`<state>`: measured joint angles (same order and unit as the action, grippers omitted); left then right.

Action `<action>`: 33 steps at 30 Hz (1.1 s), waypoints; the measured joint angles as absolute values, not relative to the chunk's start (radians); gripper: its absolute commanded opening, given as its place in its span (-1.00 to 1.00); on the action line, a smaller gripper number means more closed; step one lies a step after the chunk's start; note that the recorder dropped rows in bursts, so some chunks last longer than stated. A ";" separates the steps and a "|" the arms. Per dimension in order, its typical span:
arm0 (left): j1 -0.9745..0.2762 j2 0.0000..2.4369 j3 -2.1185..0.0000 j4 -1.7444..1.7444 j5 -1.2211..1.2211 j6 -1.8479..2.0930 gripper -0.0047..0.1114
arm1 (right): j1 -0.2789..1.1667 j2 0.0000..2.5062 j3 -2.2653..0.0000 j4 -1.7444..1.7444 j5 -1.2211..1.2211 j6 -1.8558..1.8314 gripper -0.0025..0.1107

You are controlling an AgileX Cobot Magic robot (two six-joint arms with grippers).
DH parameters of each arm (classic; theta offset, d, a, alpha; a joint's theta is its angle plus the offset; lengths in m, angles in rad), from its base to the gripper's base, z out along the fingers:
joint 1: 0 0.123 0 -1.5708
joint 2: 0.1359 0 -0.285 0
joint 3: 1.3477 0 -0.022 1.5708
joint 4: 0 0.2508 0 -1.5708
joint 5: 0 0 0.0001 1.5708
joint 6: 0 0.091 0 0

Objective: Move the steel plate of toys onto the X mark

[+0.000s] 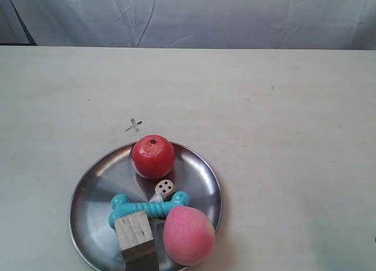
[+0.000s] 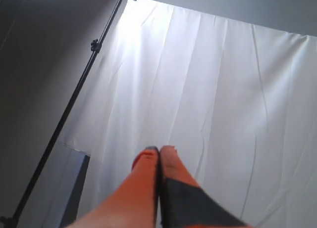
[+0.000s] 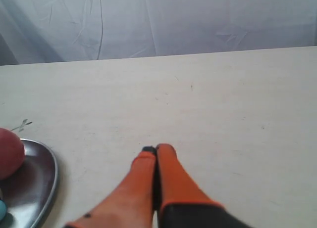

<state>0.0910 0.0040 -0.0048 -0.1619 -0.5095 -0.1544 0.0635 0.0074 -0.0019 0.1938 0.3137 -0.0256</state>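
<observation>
The steel plate (image 1: 94, 191) lies near the table's front edge in the exterior view, with its rim (image 3: 49, 176) also in the right wrist view. It carries a red apple (image 1: 153, 156), a white die (image 1: 165, 188), a turquoise bone (image 1: 150, 208), a wooden cube (image 1: 134, 230) and a pink peach (image 1: 188, 236). The X mark (image 1: 134, 126) is just beyond the plate's far rim, and the X mark (image 3: 22, 124) shows faintly in the right wrist view. My right gripper (image 3: 156, 150) is shut and empty, off the plate's side. My left gripper (image 2: 159, 151) is shut, aimed at the curtain.
A white curtain (image 1: 194, 15) hangs behind the table's far edge. A light stand pole (image 2: 69, 107) leans across the left wrist view. Bare cream tabletop (image 1: 282, 124) stretches beyond and beside the plate. Neither arm appears in the exterior view.
</observation>
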 measured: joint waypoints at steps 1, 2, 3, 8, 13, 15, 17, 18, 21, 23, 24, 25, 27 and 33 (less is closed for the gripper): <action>0.091 0.004 -0.005 -0.162 -0.499 -0.162 -0.91 | 0.063 0.007 -0.002 0.194 0.314 -0.026 -0.96; 0.091 0.004 -0.005 -0.162 -0.477 -0.166 -0.91 | 0.063 0.007 -0.002 0.194 0.314 -0.026 -0.96; 0.091 0.004 -0.005 -0.162 -0.436 -0.170 -0.91 | 0.063 0.007 -0.002 0.194 0.314 -0.026 -0.96; 0.091 0.004 -0.005 -0.162 -0.285 -0.176 -0.91 | 0.063 0.007 -0.002 0.273 0.202 -0.026 -0.96; 0.091 0.004 -0.010 -0.317 -0.235 -0.179 -0.92 | 0.063 0.007 -0.002 0.936 -0.071 -0.024 -0.96; 0.091 0.007 -0.043 -0.370 -0.163 -0.182 -0.92 | 0.063 0.007 -0.002 1.104 -0.143 -0.022 -0.96; 0.091 0.070 -0.106 -0.389 -0.086 -0.182 -0.92 | 0.063 0.007 -0.002 1.128 -0.163 -0.022 -0.97; 0.091 0.139 -0.154 -0.391 -0.040 -0.182 -0.92 | 0.063 0.007 -0.002 1.139 -0.130 -0.022 -0.97; 0.091 0.306 -0.273 -0.373 0.060 -0.179 -0.92 | 0.063 0.031 -0.060 1.161 -0.013 -0.018 -0.97; 0.088 0.451 -0.387 -0.361 0.167 -0.131 -0.92 | 0.063 0.099 -0.132 1.136 0.048 -0.018 -0.97; 0.084 0.511 -0.437 -0.361 0.231 -0.092 -0.92 | 0.063 0.149 -0.180 1.102 0.081 -0.018 -0.97; 0.079 0.573 -0.489 -0.363 0.287 -0.029 -0.92 | 0.063 0.195 -0.223 1.065 0.119 -0.020 -0.97; 0.069 0.728 -0.622 -0.409 0.439 0.131 -0.92 | 0.063 0.337 -0.344 0.943 0.233 -0.020 -0.97; 0.067 1.151 -0.905 -0.621 0.806 0.484 -0.92 | 0.063 0.828 -0.652 0.687 0.629 -0.035 -0.97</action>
<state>0.0671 1.1507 -0.9049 -0.6207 0.8057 0.4839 0.0635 0.8278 -0.6523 0.6871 0.6288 -0.0347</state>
